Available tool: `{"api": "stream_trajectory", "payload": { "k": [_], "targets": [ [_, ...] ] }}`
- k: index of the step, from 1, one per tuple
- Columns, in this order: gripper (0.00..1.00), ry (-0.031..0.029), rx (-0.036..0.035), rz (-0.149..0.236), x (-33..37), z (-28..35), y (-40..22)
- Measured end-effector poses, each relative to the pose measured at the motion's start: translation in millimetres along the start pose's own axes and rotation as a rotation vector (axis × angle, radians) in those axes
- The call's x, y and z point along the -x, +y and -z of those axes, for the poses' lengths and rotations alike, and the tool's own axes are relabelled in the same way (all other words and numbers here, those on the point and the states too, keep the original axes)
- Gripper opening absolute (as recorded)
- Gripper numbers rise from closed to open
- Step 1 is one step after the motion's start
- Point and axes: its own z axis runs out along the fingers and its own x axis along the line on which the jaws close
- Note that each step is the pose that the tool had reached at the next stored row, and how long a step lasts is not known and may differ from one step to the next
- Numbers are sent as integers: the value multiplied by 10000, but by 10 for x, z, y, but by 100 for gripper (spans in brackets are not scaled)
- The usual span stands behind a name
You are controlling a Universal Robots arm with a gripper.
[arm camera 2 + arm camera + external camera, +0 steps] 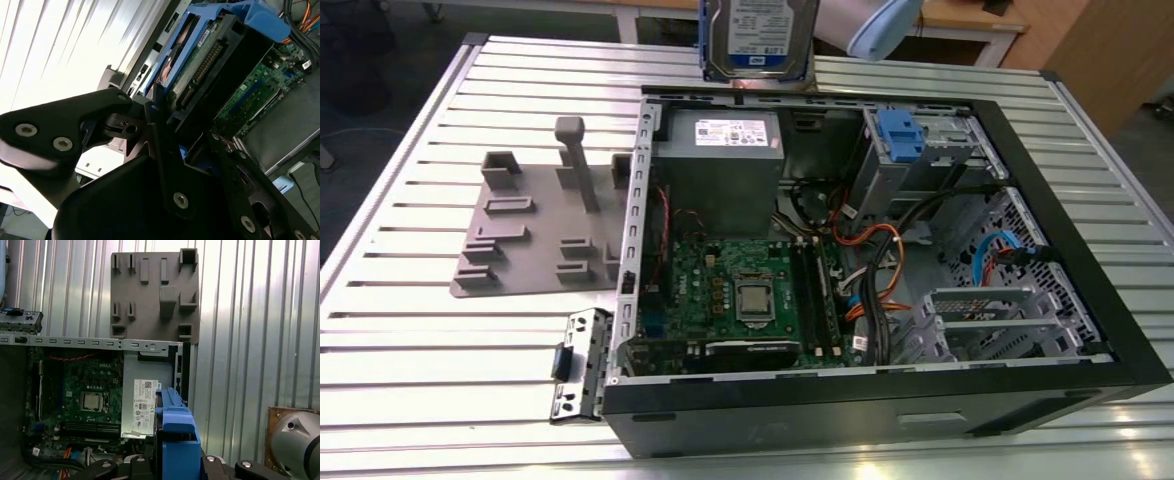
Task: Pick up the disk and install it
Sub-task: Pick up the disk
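Ribbed metal table (440, 360), plastic-framed disk (758, 35)

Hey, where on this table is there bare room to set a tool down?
Bare table slats lie between the grey fixture plate, the loose metal bracket and the near edge. Another free strip runs beside the case on the exterior view's right. Inside it, cables and the motherboard crowd the floor.

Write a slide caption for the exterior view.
The disk hangs upright near the open computer case, not yet installed.
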Motion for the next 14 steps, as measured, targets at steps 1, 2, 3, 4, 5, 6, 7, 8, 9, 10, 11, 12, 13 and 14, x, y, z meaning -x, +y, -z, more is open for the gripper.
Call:
{"api": "stream_trajectory", "payload": {
  "k": [1, 2, 3, 4, 5, 6, 7, 8, 9, 10, 11, 12, 13, 14],
  "targets": [
    [36, 0, 0, 0, -2, 0, -16],
    [36, 0, -1, 1, -4, -1, -31],
    [36, 0, 0, 1, -6, -1, -48],
    [36, 0, 0, 1, -7, -1, -62],
    [36, 0, 0, 1, -9, -1, -78],
    [36, 0, 0, 0, -11, -1, -94],
    [36, 0, 0, 0, -15, -1, -110],
    [36, -1, -1, 1, -23, -1, -123],
    [36, -1, 0, 1, -32, -1, -134],
    [36, -1, -1, 1, -46, -2, -142],
    [36, 0, 0, 1, -65, -2, -149],
    [36, -1, -1, 1, -88, -2, -154],
    [36, 0, 0, 0, -114, -2, -160],
    [36, 1, 0, 0, -142, -2, -165]
  ]
}}
